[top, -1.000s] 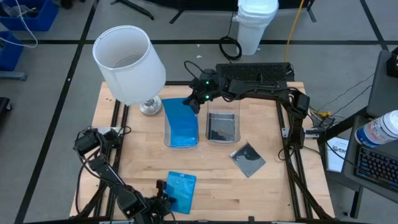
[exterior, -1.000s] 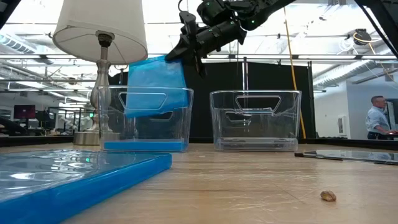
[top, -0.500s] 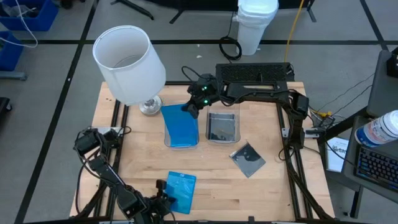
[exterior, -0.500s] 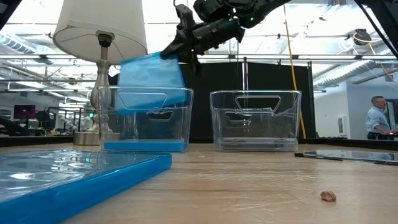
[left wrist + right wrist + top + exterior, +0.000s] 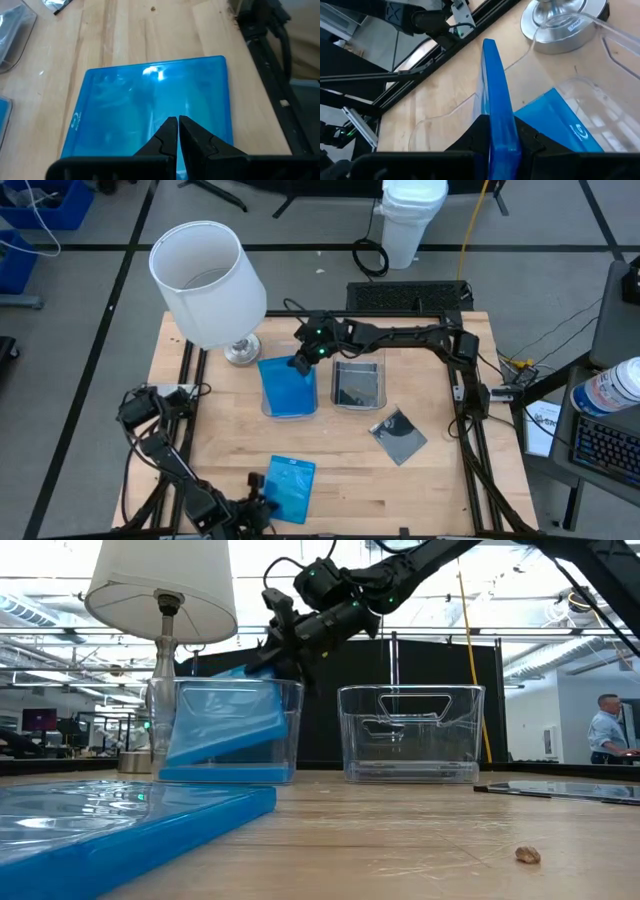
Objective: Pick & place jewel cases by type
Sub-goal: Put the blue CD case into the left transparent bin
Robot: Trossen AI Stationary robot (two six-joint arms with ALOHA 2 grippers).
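Observation:
My right gripper (image 5: pixel 300 361) is shut on a blue jewel case (image 5: pixel 226 724) that stands tilted inside the left clear tub (image 5: pixel 268 408). Another blue case (image 5: pixel 555 121) lies flat on that tub's floor. The right tub (image 5: pixel 357 363) holds a dark grey case (image 5: pixel 357 385). A second dark grey case (image 5: pixel 398 436) lies flat on the table's right side. Near the front edge a blue case (image 5: pixel 150 105) lies flat, with my left gripper (image 5: pixel 177 125) shut over it. My right gripper pinches the blue case's upper edge (image 5: pixel 496 125) between its two fingers, the case seen edge-on between them. The fingers slant down from the table's far right. The case is tilted, its lower part inside the left tub. My left gripper's shut fingertips (image 5: pixel 170 131) are over the front blue case; I cannot tell whether they touch it.
A table lamp (image 5: pixel 208 280) with a white shade stands at the far left, its metal base (image 5: pixel 560 22) close beside the left tub. A person (image 5: pixel 606 730) is in the room beyond the table's right side. A small crumb (image 5: pixel 527 856) lies on the wood.
My right gripper has gone down and toward the table's near left, rolling a little. The blue case it holds has sunk from above the left tub's rim to inside the tub and has tipped flatter.

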